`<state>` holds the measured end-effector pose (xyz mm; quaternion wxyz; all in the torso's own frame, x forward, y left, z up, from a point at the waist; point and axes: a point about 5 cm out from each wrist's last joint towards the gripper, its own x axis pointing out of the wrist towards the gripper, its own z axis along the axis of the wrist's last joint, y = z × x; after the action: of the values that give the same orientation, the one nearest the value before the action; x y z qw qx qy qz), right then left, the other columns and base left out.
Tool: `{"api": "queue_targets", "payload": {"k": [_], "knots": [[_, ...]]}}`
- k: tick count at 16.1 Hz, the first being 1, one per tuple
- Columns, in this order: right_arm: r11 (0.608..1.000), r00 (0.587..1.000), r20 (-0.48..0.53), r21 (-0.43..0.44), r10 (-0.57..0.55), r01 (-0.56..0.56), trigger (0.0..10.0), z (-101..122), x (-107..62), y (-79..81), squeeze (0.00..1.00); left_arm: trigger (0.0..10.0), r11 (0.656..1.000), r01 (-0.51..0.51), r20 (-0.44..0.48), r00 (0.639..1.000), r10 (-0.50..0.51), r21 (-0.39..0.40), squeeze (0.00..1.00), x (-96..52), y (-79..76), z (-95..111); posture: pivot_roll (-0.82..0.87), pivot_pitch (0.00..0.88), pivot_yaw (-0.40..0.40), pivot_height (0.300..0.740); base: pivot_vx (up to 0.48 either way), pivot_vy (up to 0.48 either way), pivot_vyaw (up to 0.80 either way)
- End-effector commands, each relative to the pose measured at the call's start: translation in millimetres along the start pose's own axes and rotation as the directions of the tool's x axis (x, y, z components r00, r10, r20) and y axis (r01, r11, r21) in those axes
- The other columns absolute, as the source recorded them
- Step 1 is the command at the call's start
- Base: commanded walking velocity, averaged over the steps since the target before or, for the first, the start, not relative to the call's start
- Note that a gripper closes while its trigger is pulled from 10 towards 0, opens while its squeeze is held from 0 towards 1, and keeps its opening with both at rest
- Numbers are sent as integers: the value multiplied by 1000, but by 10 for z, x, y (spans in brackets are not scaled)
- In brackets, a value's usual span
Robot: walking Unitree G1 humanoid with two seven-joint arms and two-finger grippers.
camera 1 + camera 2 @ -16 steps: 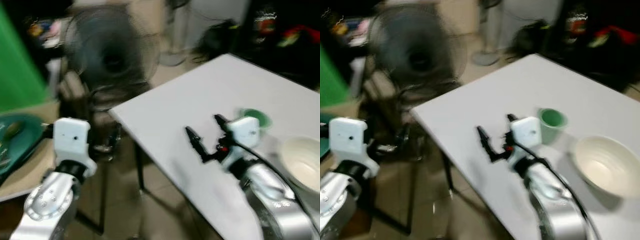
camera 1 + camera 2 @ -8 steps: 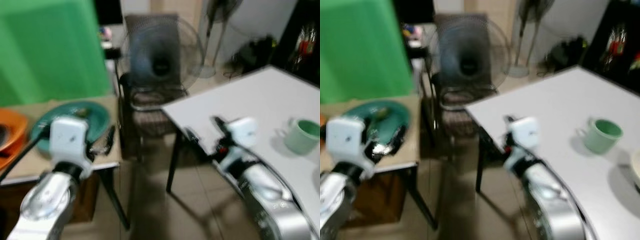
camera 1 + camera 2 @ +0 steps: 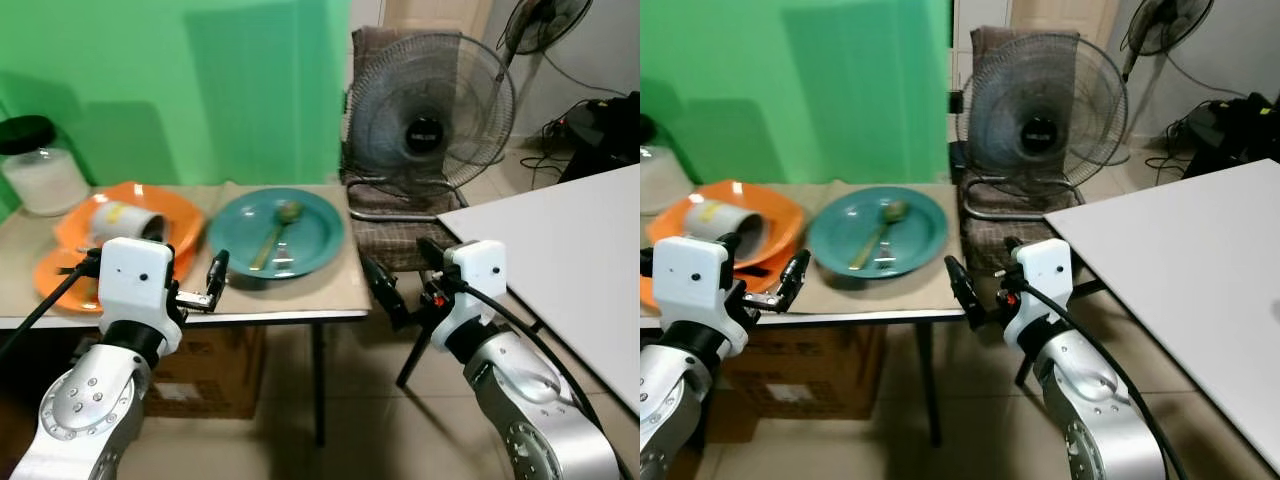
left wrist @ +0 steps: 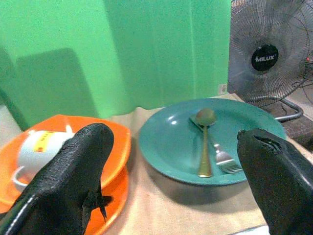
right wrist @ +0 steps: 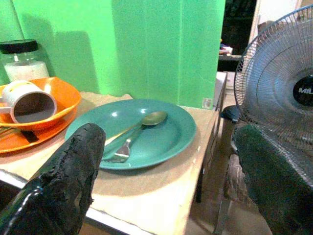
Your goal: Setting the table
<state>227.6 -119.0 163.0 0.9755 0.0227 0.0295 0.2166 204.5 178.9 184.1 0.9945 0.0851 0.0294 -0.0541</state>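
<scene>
2 tables share the left eye view: a low side table (image 3: 300,300) with the dishes, and a white table (image 3: 570,250) on the robot's right with nothing showing on the visible part of it. Judging by that, most of the setting is left to do. A teal plate (image 3: 275,232) carries a spoon (image 3: 280,218); beside it sits an orange plate (image 3: 120,225) with a mug (image 3: 125,220) on its side, and a jar (image 3: 40,180) behind. The left gripper (image 3: 213,280) hovers at the side table's front edge, fingers apart and empty; the right gripper (image 3: 405,275) hangs past its corner, spread and empty, before a fan (image 3: 430,110).

Right eye view: the same layout, shifted slightly.

Left wrist view adds a fork (image 4: 222,159) lying beside the spoon, between the 2 parted fingers (image 4: 73,181).

Right wrist view shows the mug's open mouth and dark cutlery (image 5: 24,134) on the orange plate.
</scene>
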Motion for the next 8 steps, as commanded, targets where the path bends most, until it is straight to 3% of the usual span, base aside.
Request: {"api": "queue_targets", "payload": {"k": [1,4,8], "knots": [[999,999,-6,-5,-40,40,10000,1,-22,-73,0,10000,1000,13,-1,1000,-13,-6,0,22,-37,4,22,0,31,740,0,0,0],[998,998,-17,10,-58,58,10000,-18,-13,-82,0,10000,1000,2,-2,1000,-2,-10,0,56,-27,-12,18,0,29,740,0,0,0],[997,997,-22,15,-71,71,10000,-57,19,-120,0,10000,1000,6,14,1000,-5,-29,0,173,-32,-13,-9,0,34,740,0,0,-756]]}}
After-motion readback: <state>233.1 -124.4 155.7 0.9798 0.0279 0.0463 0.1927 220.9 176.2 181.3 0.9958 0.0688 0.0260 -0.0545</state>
